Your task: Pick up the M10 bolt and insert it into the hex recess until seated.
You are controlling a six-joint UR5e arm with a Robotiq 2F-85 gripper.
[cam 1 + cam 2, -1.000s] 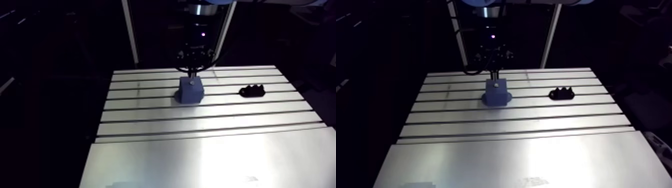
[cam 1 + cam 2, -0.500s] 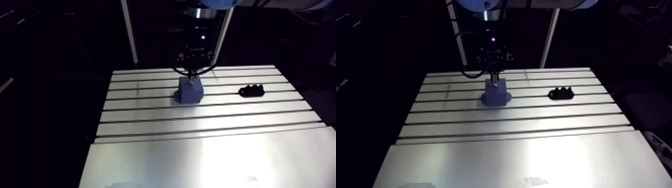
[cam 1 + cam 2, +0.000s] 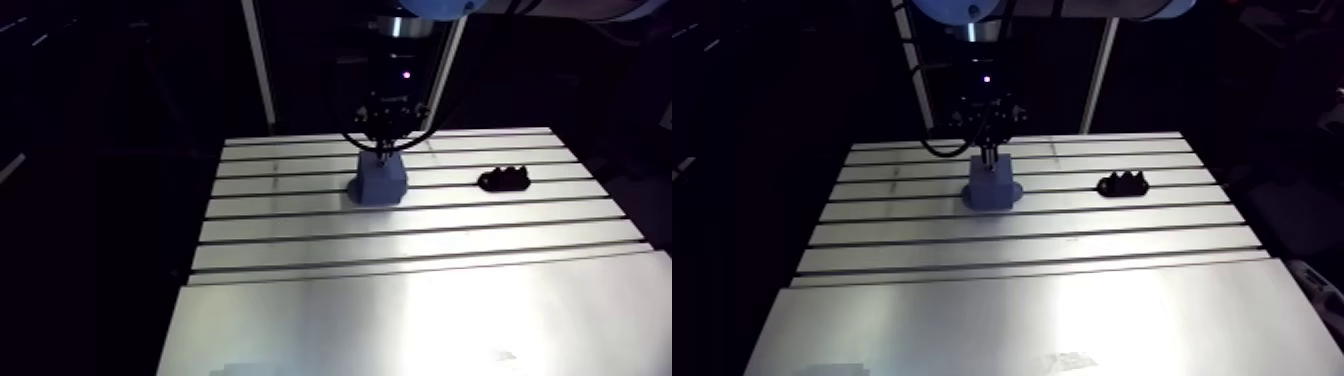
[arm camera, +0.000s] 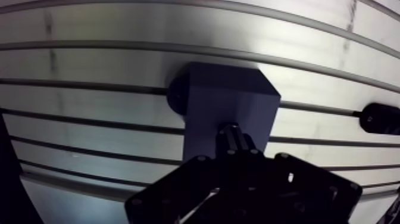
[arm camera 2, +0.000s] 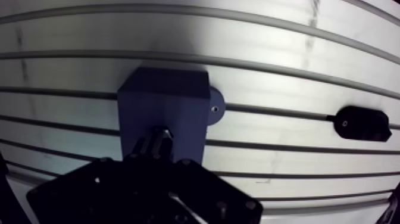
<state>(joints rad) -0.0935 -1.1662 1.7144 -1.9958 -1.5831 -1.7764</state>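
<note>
Small black holder (image 3: 503, 180) on the slotted aluminium table (image 3: 400, 310)

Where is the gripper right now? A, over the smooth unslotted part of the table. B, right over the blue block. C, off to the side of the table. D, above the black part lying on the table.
B: in the wrist view the gripper reaches down onto the top of the blue block, while the black part lies apart, off to one side of the block.
</note>
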